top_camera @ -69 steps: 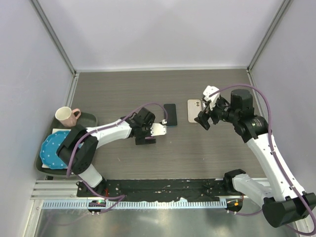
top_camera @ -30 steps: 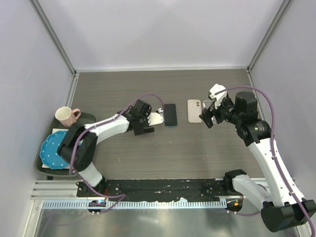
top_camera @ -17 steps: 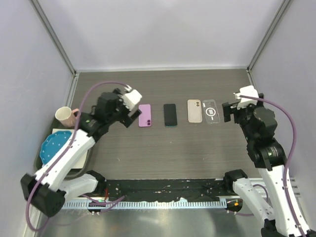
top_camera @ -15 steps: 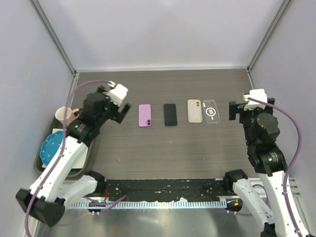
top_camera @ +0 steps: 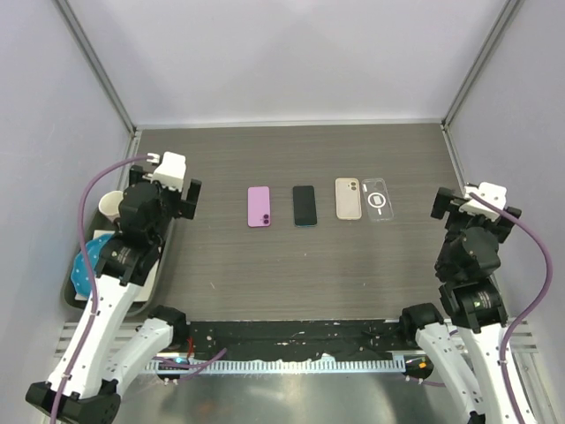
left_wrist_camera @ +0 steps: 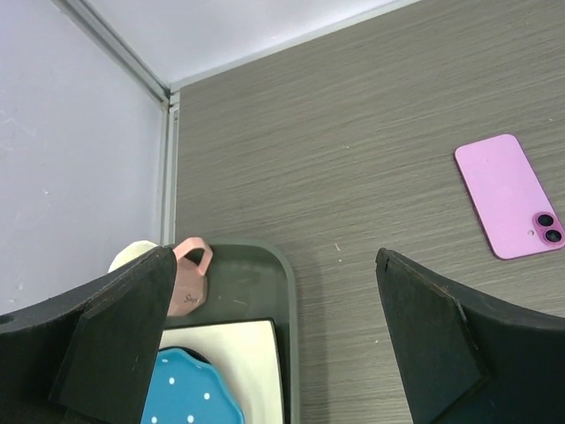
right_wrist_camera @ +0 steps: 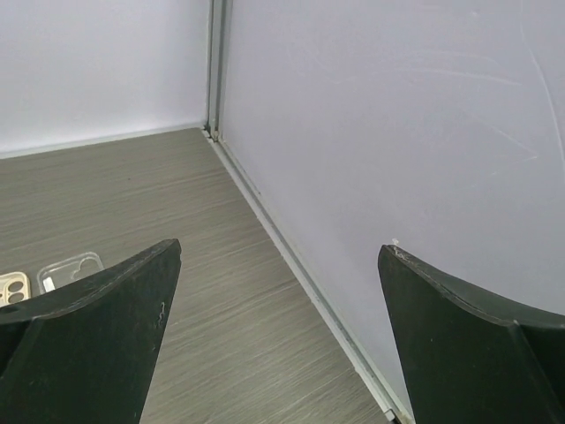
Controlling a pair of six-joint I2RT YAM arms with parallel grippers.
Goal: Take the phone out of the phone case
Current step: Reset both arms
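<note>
Across the middle of the desk point(top_camera: 265, 265) lay the cream phone point(top_camera: 348, 198), bare, with the clear case point(top_camera: 377, 198) just beside it on its right. My left pincer point(left_wrist_camera: 274, 265) and right pincer point(right_wrist_camera: 281, 247) both stood wide apart, gripping nothing, well away from them. Any fresh reach, I judged, risked knocking that hard-to-see case into the phone.

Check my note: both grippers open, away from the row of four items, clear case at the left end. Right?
No. The top view shows the clear case at the right end; the pink phone is at the left. The rest holds.
</note>
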